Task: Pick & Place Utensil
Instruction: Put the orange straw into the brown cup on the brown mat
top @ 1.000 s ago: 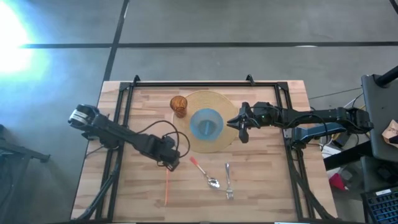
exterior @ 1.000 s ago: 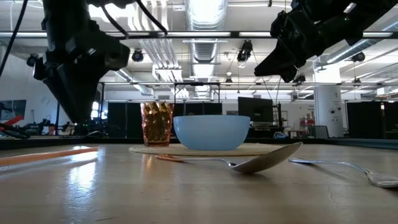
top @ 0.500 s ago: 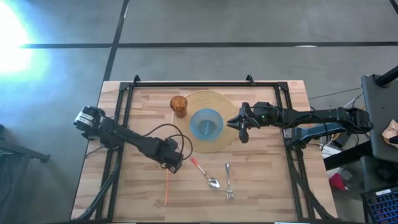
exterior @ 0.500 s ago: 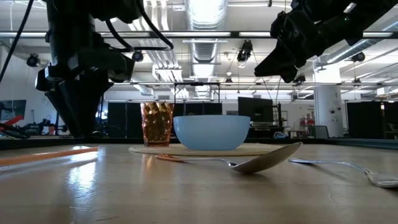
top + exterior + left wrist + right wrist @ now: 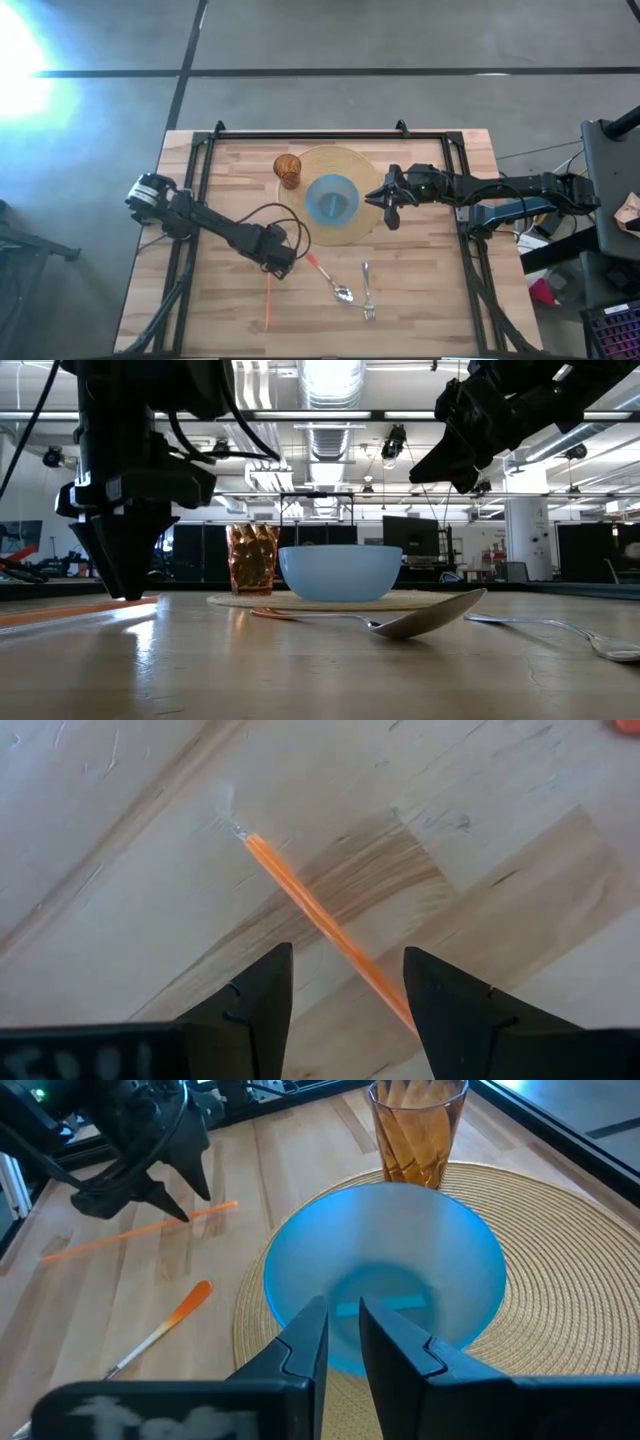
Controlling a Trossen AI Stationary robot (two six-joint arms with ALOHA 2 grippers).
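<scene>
Jaws of left gripper (image 5: 345,982) straddle orange straw (image 5: 320,920).

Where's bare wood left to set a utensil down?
Free: the near right corner of the table, right of the fork, and the far left strip beside the amber cup. Crowded: the near middle, with straw, spoon and left gripper.

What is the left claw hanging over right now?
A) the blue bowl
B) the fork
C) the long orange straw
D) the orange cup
C: the left wrist view shows the orange straw lying on the wood between the left claw's open fingers, and from above that claw sits at the straw's top end, away from the blue bowl.
</scene>
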